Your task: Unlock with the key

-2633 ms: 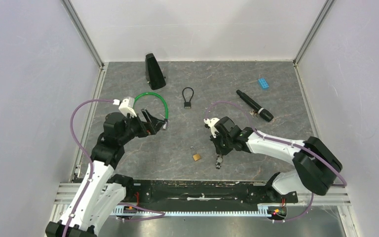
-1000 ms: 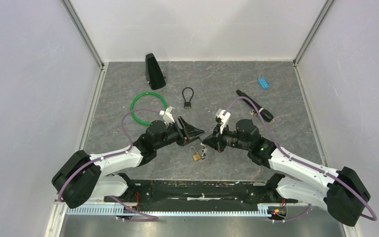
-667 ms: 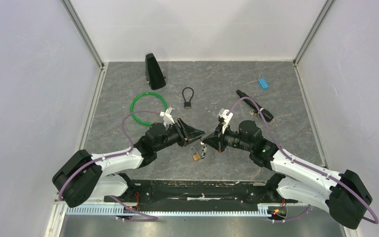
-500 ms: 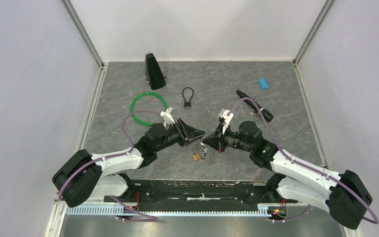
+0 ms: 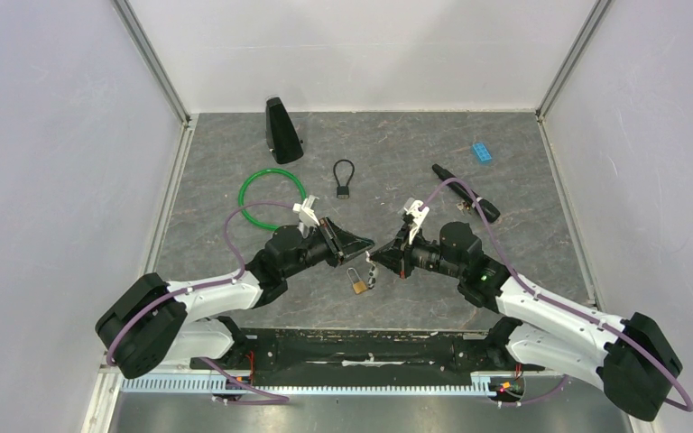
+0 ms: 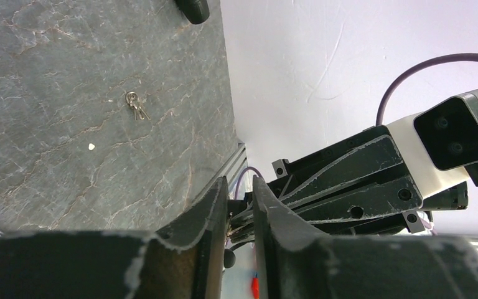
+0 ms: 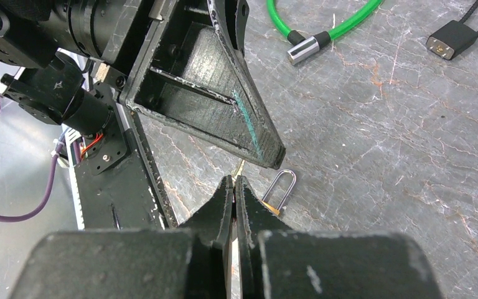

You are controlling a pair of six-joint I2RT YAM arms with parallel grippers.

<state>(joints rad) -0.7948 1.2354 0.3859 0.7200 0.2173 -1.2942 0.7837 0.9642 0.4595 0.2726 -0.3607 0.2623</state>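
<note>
At desk [image 5: 523, 162] centre-front, 1 padlock [image 5: 358, 284] lies flat, shackle toward 12 o'clock, w/ both arm tips just beside it. Near edge close at 6 o'clock; open slab at 3 and 9. Your right gripper [image 5: 372, 267]: jaws clamped on 1 key [image 7: 241, 167]; your left gripper [image 5: 362, 242]: jaws a narrow slit apart, nothing btw them. 1 green cable loop [image 5: 272, 197] at 10 o'clock.

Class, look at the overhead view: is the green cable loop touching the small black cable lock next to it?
Apart. The top external view shows a strip of grey table between the green cable loop and the black cable lock.
</note>
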